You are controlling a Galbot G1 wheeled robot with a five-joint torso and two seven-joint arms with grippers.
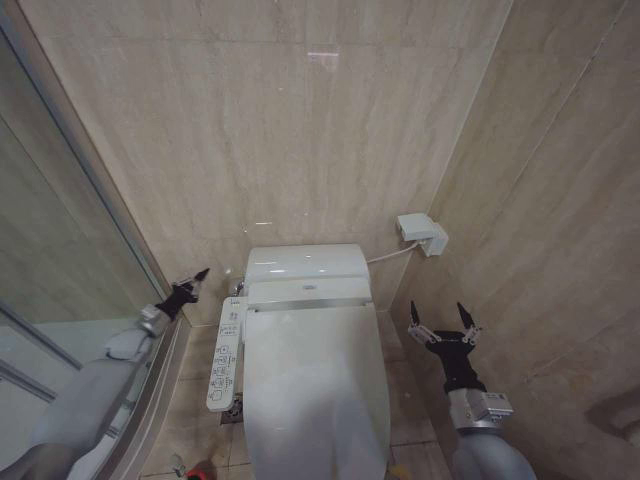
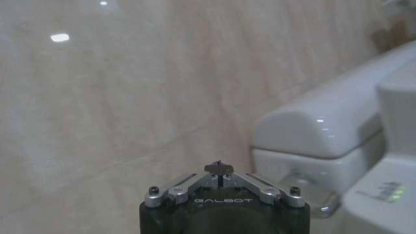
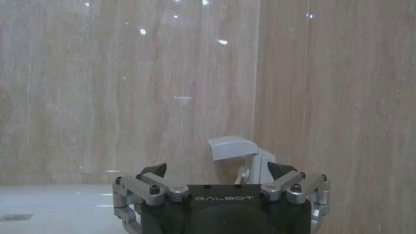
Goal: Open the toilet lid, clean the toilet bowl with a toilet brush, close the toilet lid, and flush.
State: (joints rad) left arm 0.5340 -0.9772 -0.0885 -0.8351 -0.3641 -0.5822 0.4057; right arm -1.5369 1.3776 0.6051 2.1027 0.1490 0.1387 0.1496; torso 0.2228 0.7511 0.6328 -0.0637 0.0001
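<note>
The toilet lid (image 1: 312, 380) lies closed and hides the toilet bowl. Left of the toilet's rear unit (image 1: 305, 264), my left gripper (image 1: 201, 275) hangs shut and empty, its tips pointing at the wall. The left wrist view has that gripper (image 2: 219, 168) shut, with the rear unit (image 2: 325, 124) off to one side. My right gripper (image 1: 443, 318) stands open and empty right of the lid, apart from it. From the right wrist, the gripper (image 3: 217, 170) faces the wall corner. A red cup (image 1: 201, 470) sits on the floor at the bottom edge; I cannot make out the toilet brush.
A long white button panel (image 1: 228, 350) runs along the toilet's left side. A white wall box (image 1: 422, 234) with a hose is mounted at the right corner, also seen as the wall box (image 3: 235, 148). The glass shower door (image 1: 70, 250) borders the left. Tiled walls stand behind and on the right.
</note>
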